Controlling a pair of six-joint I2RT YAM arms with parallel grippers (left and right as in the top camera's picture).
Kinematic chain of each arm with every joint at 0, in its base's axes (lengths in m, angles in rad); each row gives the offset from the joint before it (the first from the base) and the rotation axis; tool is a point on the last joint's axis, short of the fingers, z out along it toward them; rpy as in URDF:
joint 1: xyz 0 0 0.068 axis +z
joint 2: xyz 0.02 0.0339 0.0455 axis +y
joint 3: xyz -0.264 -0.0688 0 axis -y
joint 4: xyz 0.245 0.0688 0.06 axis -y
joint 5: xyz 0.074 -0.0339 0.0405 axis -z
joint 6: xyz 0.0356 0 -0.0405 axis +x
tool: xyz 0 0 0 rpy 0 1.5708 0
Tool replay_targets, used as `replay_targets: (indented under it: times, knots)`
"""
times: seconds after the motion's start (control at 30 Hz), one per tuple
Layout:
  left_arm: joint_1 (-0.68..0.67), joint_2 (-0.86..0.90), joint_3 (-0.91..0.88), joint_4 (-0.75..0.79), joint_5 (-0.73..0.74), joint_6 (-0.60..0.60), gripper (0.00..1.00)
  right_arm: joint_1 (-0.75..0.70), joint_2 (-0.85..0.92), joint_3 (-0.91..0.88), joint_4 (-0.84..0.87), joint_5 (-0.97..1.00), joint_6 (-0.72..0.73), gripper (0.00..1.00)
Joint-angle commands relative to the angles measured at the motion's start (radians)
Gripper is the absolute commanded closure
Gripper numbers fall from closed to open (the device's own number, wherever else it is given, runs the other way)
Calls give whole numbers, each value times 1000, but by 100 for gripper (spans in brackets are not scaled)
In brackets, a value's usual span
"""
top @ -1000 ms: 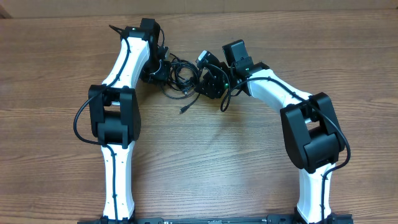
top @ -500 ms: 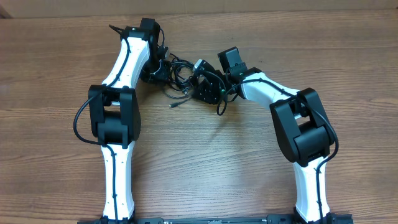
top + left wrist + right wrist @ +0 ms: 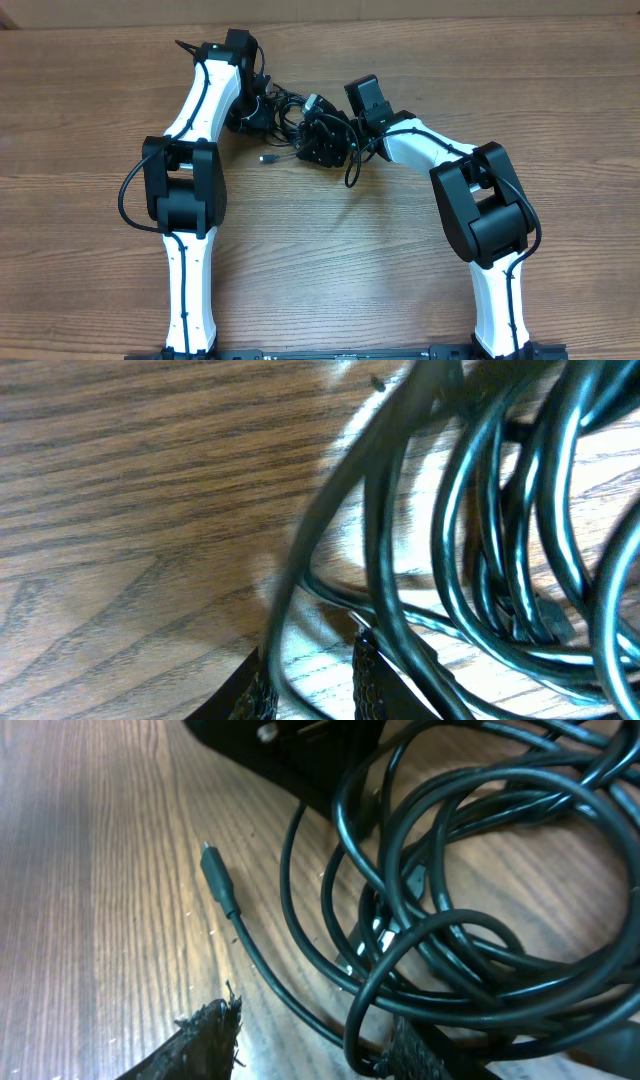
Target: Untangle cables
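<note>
The thin black cables [image 3: 287, 112] lie in one tangled bundle of overlapping loops on the far middle of the brown wood-grain tabletop [image 3: 330, 260], between the two grippers. From the right wrist view we see several glossy loops crossing over one another. A single strand runs out of them to a small dark plug [image 3: 213, 870], which lies flat on bare wood just left of the loops and touches nothing else.

The left gripper [image 3: 312, 670] is at the left edge of the bundle. Its two black textured fingers [image 3: 365, 670] stand a little apart, and a blurred cable strand passes down between them while other strands cross over the right-hand finger. We cannot tell whether the fingers are actually clamping that strand or only straddling it.

The right gripper [image 3: 312, 1025] is at the right edge of the bundle with its jaws partly open. The plug's strand and the bottom of one loop run through the gap. The loop lies against one finger, but the jaws press nothing between them.

From overhead, the left white arm with black joints [image 3: 200, 100] reaches up along the left side. The right white arm with black joints [image 3: 430, 150] bends in from the right, and both meet at the cables.
</note>
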Motion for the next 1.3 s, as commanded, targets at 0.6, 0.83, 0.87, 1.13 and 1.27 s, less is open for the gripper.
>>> replay_targets:
  times: [0.6,0.83,0.87,1.13,1.27]
  knots:
    - [-7,-16,-5,10,14,-6,75,3,53,-3,79,-241,219,70]
    - [-7,-16,-5,9,14,-6,75,2,53,-3,99,-310,383,92]
    - [-7,-16,-5,9,14,-6,75,2,53,-3,103,-310,422,94]
    - [-7,-16,-5,3,14,-6,75,-35,51,5,108,-373,582,96]
    - [-7,-16,-5,3,15,-6,75,-76,51,11,112,-527,700,96]
